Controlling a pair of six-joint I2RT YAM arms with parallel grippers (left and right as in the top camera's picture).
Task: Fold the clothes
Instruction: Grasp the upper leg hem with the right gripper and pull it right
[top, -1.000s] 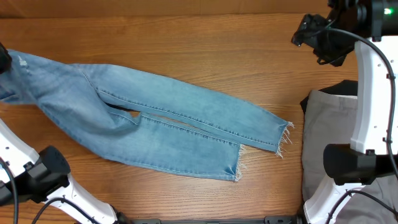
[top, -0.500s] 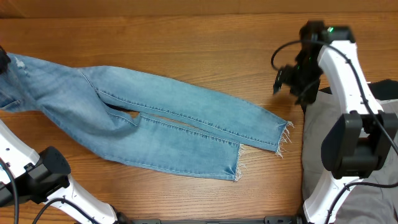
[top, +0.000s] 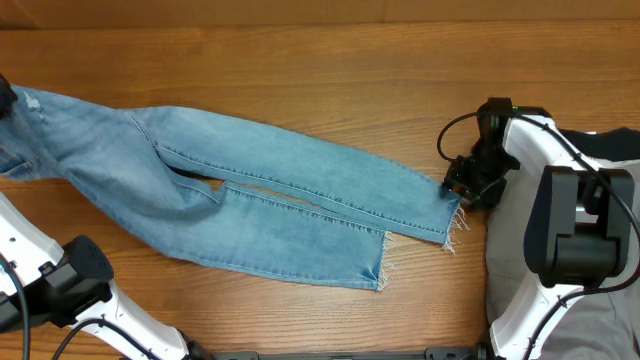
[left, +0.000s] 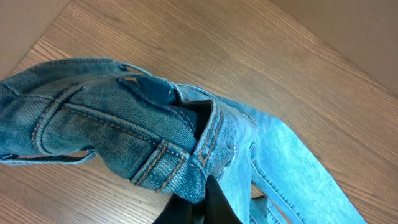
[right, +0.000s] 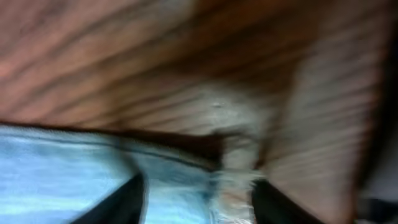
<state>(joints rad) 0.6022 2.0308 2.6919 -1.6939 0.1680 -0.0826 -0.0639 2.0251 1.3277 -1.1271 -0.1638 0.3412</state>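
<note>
My right claw (top: 464, 188) is down low on the table (top: 300, 60), right at the end of one leg of the blue jeans (top: 270, 190). In my right wrist view the picture is very blurry, but I can see my two dark fingers (right: 132, 200) standing apart, one on each side, with the blue cloth and the fuzzy white threads of the frayed hem (top: 455, 215) in the gap between them. So this claw is not squeezed yet, and I cannot tell if a finger touches the cloth. My left claw (left: 202, 202) is far away at the other end of the jeans, at the left edge of the table. It is squeezed tight on the top of the jeans, and the thick waistband (left: 165, 158) with its orange stitches is bunched up and lies over my fingers. The jeans are held up high at the waist, with only the legs lying on the brown wood, going from my left claw down and over to my right claw. The two legs lie side by side with a thin gap between them. The other leg ends closer to the front of the table, and its hem (top: 378, 275) is frayed too. Just beside my right claw, on the right side of the table, lie grey trousers (top: 505, 260), partly under my white arm. A bit of a black garment (top: 615, 145) shows behind that arm.
</note>
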